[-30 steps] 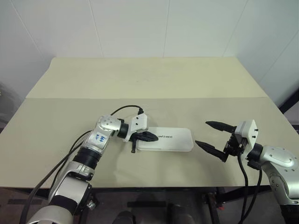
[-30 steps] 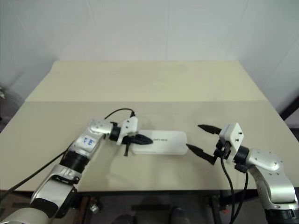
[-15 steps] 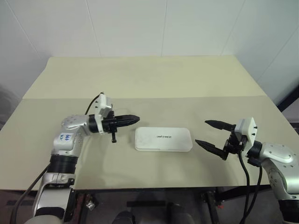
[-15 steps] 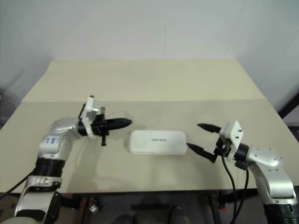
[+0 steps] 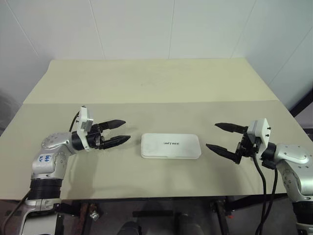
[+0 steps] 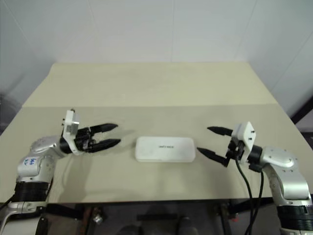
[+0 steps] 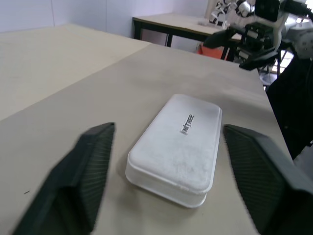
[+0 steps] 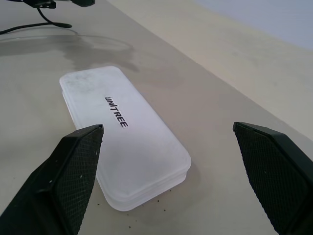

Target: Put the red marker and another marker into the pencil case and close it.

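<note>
The white pencil case [image 5: 170, 146] lies flat near the table's front middle, lid down, with small dark lettering on top. It also appears in the left wrist view [image 7: 181, 142] and the right wrist view [image 8: 122, 137]. My left gripper [image 5: 126, 130] hovers open a short way off the case's left end, pointing at it, nothing between its fingers. Off the case's right end my right gripper [image 5: 211, 135] stands open and holds nothing. The red marker and the other marker are out of view.
The beige table [image 5: 156, 88] has a seam running across its middle and a white wall behind it. Its front edge runs just below both arms. A dark table leg and floor show past the right corner.
My left gripper, shut and touching the case's left end a few seconds ago, has pulled away to the left and opened. The right gripper has stayed put.
</note>
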